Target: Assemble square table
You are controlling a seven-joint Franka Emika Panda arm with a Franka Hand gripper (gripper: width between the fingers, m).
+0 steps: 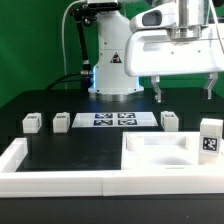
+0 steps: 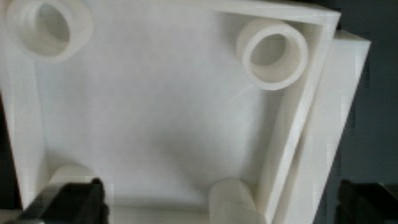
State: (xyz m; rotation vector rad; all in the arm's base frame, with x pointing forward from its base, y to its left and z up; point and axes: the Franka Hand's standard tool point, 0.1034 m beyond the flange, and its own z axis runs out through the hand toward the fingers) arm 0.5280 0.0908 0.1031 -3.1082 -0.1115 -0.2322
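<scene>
On the black bench (image 1: 70, 145) the square tabletop (image 1: 160, 150) lies at four o'clock, tucked into the border wall (image 1: 60, 178), with the gripper (image 1: 182, 95) wide and empty above it at two o'clock, so the next leg's grab seems due: move over to it, descend, close.
</scene>
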